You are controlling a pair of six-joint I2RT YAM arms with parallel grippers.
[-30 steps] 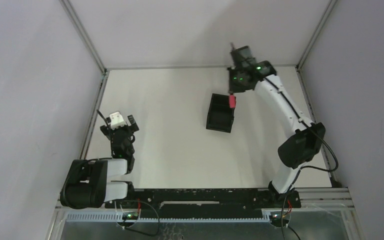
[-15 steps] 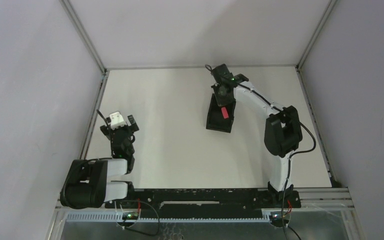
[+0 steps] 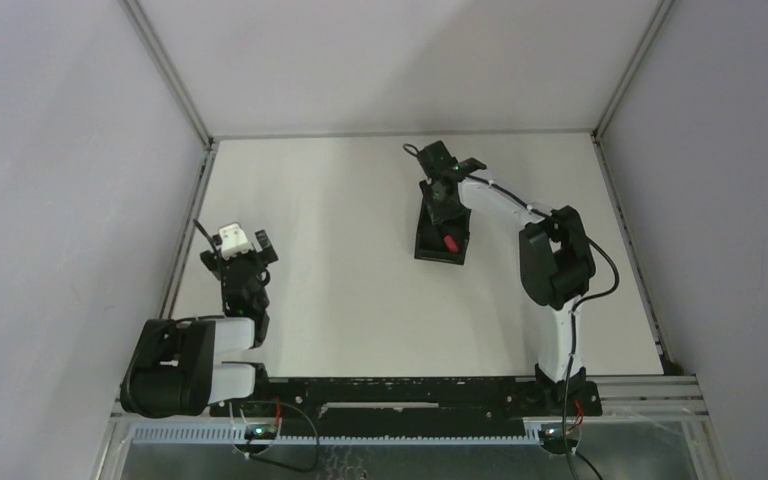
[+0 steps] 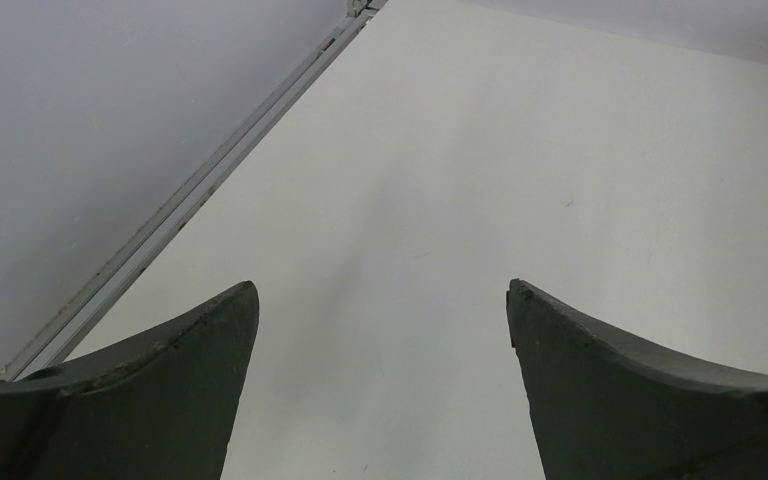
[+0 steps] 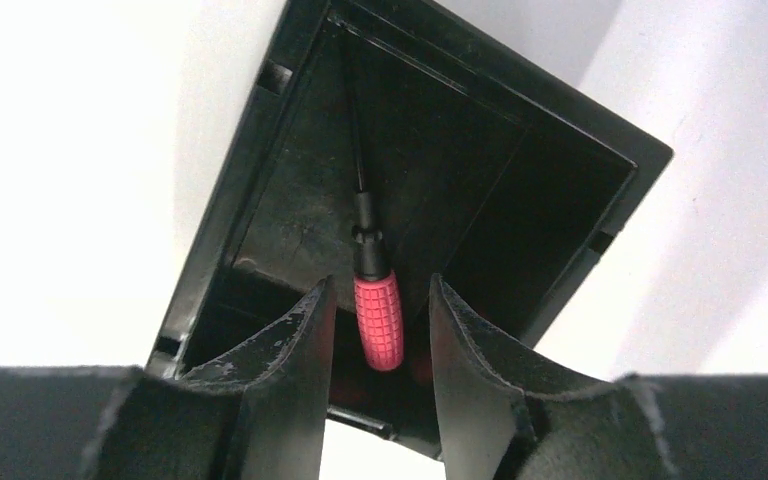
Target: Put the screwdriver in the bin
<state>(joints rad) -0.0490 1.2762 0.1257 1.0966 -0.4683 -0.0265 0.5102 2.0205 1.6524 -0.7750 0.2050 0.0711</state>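
The black bin (image 3: 438,257) stands on the white table at the far centre. The screwdriver (image 3: 451,243) lies inside it, red handle toward the near end. In the right wrist view the red handle (image 5: 378,320) lies on the floor of the bin (image 5: 250,150), black shaft pointing away. My right gripper (image 5: 380,284) hangs just over the bin with a finger on each side of the handle, a gap on both sides, so it is open. It also shows in the top view (image 3: 443,200). My left gripper (image 4: 382,290) is open and empty, low at the near left (image 3: 244,262).
Metal frame rails (image 3: 190,200) edge the table at left, back and right. The left wrist view shows bare table and the left rail (image 4: 190,200).
My right gripper swung left from beside the bin to over it and lowered. The screwdriver went from held over the bin's right wall to lying inside, and the jaws have let go.
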